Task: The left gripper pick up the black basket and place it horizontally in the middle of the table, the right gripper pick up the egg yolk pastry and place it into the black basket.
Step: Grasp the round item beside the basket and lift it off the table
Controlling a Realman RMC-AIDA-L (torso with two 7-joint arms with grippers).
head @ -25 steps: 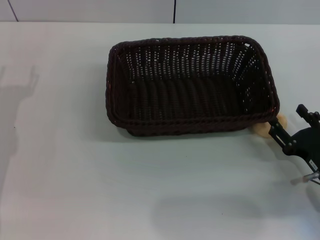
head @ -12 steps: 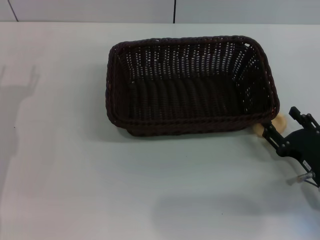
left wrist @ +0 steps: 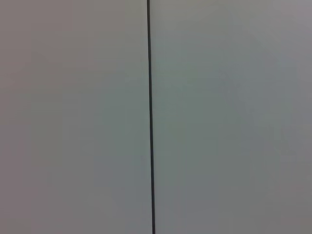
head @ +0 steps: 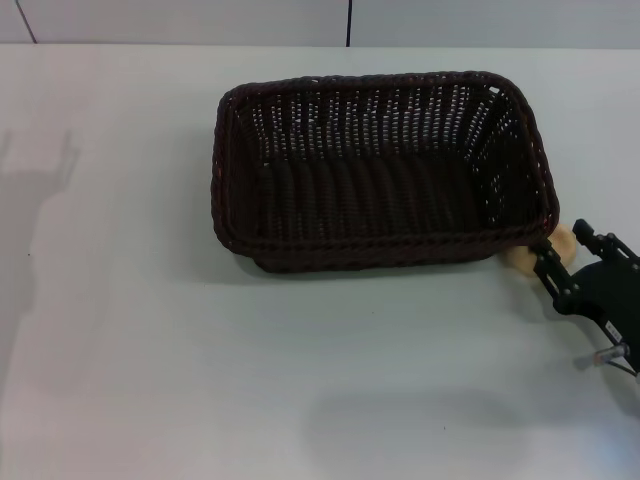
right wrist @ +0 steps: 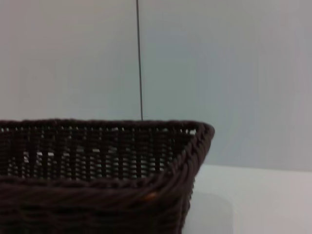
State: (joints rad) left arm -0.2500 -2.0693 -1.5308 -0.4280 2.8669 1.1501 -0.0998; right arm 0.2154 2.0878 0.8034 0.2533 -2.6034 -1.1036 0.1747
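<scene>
Right tool [head: 561, 250] sitting low at the counter's [head: 150, 350] right edge, fingers spread to either side of the egg yolk pastry [head: 545, 247], not yet clamped. Pastry resting on the counter, tucked against the black basket's [head: 380, 170] near right corner, likely forcing the side-on approach. Basket lying lengthwise mid-counter, empty, ready for the drop. Left tool out of view; wrist camera showing only wall.

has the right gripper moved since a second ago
Yes. In the head view the right gripper has crept toward the black basket, closing in around the egg yolk pastry by the basket's near right corner.
</scene>
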